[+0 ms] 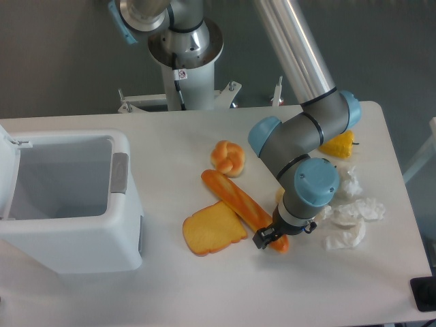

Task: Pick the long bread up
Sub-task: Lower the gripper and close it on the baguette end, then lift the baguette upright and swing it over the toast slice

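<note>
Gripper (270, 237) down at the near right end of the long bread (238, 202), black fingers (263, 238) set on either side of the loaf's tip. Jaws drawn close about that end; whether pressing on the loaf or just beside it cannot be told from this view, much of the gripper being hidden beneath the blue wrist cap (316, 182). Loaf flat on the white table (204, 286), running diagonally from upper left to lower right, its far end near the knotted bun (228, 157) but apart from it. Middle stretch of the loaf lying against the upper right edge of the toast slice (213, 228), touching or overlapping it slightly. Orange tip of the loaf showing just beyond the fingers on the right.

Arm (300, 133) bent over the loaf from the rear right, grey links with blue joint caps, long silver tube rising out of the top of the view. Crumpled white paper (352, 219) in several wads to the right of the gripper, near but not in contact with it so far as visible. Yellow toy food item (338, 144) behind the arm near the right rear table edge, partly hidden. Small pale object just left of the wrist, mostly covered, identity not determinable.

White bin (68, 201) with open top at the left of the table, well apart from the bread. Robot base pedestal (184, 54) behind the rear table edge.
</note>
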Robot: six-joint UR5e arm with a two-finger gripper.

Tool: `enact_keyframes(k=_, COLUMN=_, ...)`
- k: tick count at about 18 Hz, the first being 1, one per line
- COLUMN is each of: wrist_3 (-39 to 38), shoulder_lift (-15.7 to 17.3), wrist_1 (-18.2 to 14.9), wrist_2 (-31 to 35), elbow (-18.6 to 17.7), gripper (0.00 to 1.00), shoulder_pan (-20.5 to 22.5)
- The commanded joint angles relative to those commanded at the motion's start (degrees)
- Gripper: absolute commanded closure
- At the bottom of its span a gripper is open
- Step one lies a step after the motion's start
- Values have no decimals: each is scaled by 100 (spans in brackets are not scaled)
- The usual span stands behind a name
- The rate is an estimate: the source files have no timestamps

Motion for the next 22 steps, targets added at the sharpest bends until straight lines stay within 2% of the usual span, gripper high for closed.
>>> enact_keyframes(k=2, wrist_3=0, shoulder_lift=-17, wrist_1=9, wrist_2=0, elbow=0, gripper=42, shoulder_pan=0)
enact_keyframes(k=4, wrist_3=-9, shoulder_lift=-35, wrist_1=0, wrist_2=0, elbow=-26, gripper=64, shoulder_pan=9)
enact_keyframes(k=5, wrist_3=-9, shoulder_lift=-35, wrist_1=0, wrist_2=0, elbow=-26, gripper=69, shoulder_pan=17)
enact_keyframes(k=7, wrist_3=0, shoulder_lift=-18, wrist_1=0, wrist_2=0, elbow=-26, gripper=69, shoulder_pan=18)
enact_keyframes(k=8, wrist_3=-17, shoulder_lift=0, wrist_1=0, wrist_2=0, elbow=-26, gripper=73, shoulder_pan=9)
enact_keyframes(k=10, wrist_3=-35, shoulder_lift=18, wrist_1=0, wrist_2=0, elbow=-26, gripper=91, shoulder_pan=0)
enact_keyframes(k=16, wrist_3=44, shoulder_lift=158, wrist_1=0, wrist_2=-9, elbow=0, gripper=91, shoulder_pan=-52)
enact_keyframes(k=22, wrist_3=140, shoulder_lift=509, wrist_1=-26, wrist_2=17, elbow=0, gripper=91, shoulder_pan=-185)
